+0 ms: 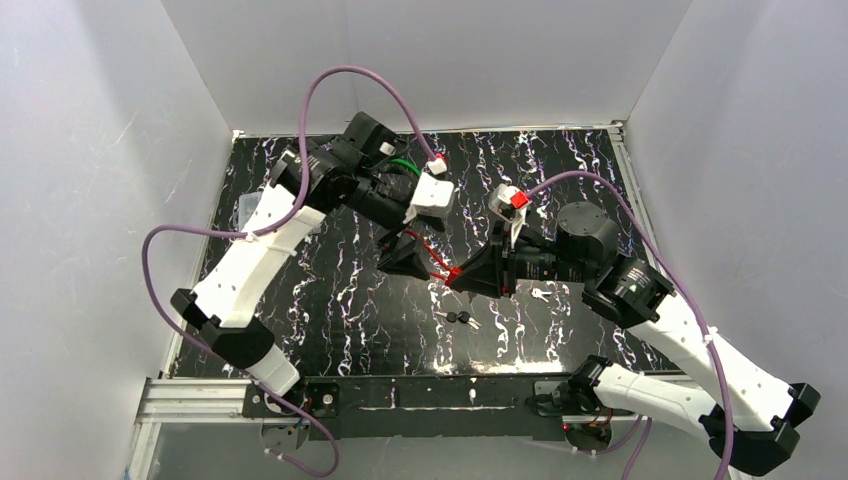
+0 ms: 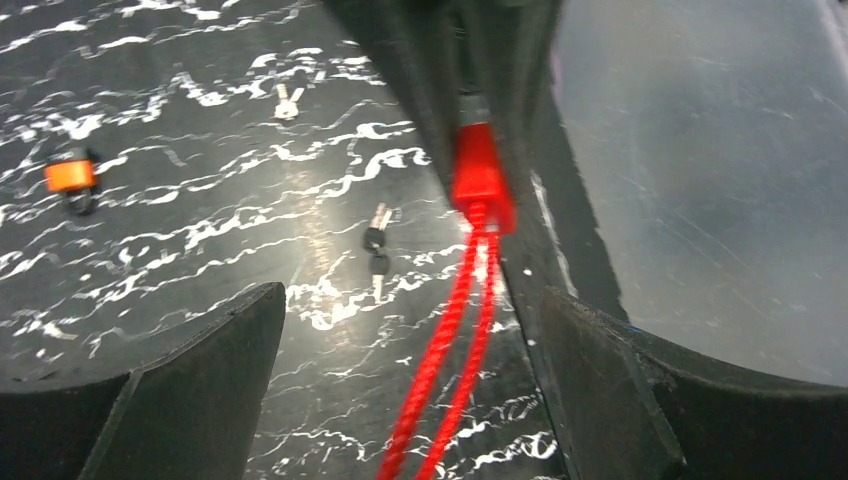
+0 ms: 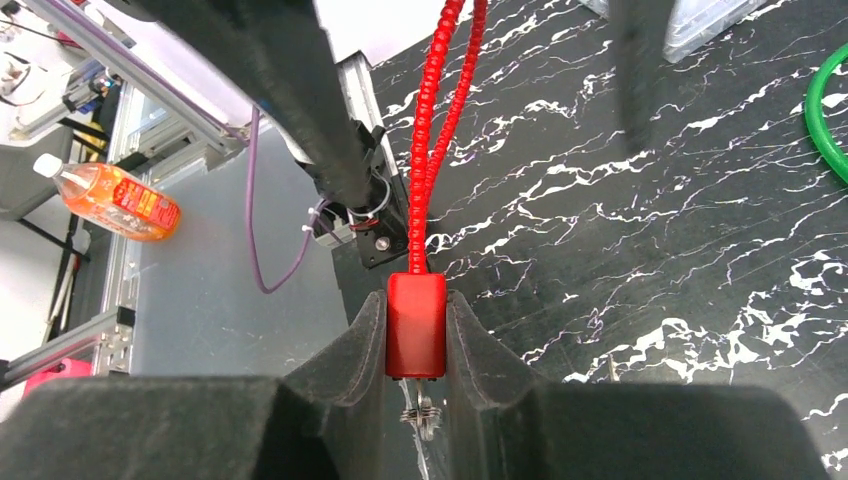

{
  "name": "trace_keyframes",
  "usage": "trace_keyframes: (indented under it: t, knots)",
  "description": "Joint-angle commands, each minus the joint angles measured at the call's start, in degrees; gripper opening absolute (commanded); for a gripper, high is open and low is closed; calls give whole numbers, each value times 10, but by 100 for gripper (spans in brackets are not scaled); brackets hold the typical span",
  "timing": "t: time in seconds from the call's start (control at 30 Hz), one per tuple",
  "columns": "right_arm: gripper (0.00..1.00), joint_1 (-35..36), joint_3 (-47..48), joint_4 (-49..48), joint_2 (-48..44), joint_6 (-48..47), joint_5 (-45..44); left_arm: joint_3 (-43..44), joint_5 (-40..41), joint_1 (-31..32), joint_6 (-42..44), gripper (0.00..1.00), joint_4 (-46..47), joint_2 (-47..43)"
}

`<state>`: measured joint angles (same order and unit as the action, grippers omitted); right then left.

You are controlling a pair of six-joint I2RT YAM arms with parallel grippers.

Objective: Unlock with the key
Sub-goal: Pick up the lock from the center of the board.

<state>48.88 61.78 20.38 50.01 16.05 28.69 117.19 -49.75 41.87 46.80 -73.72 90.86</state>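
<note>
A red cable lock (image 3: 415,325) with a red looped cable (image 3: 435,130) is clamped between the fingers of my right gripper (image 3: 416,305), held above the table. A key with a metal ring (image 3: 425,415) hangs from the lock's underside, between the fingers. In the top view the lock (image 1: 455,272) sits at the tip of the right gripper (image 1: 468,278). My left gripper (image 2: 410,390) is open. The cable (image 2: 450,360) runs between its spread jaws without touching them, and the lock (image 2: 480,175) lies ahead of it. In the top view the left gripper (image 1: 402,258) is just left of the lock.
Two black-headed keys (image 1: 460,318) and a silver key (image 1: 540,293) lie on the marbled table. An orange padlock (image 2: 70,175) lies farther off. A green cable (image 1: 405,165) and a clear box (image 1: 245,210) are at the back left.
</note>
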Motion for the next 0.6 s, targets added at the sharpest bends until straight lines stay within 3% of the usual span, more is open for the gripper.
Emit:
trace_keyframes:
  t: [0.0,0.27,0.4,0.57]
  knots:
    - [1,3,38,-7,-3,-26,-18,53,-41,26,74,98,-167,9]
    - [1,3,49,-9,9,-28,-20,-29,-25,49,39,74,-84,-38]
    - [1,4,61,-6,21,-26,-17,-69,14,56,23,51,-1,-63]
    - [1,8,81,10,39,-30,-17,-55,36,66,31,40,-10,-54]
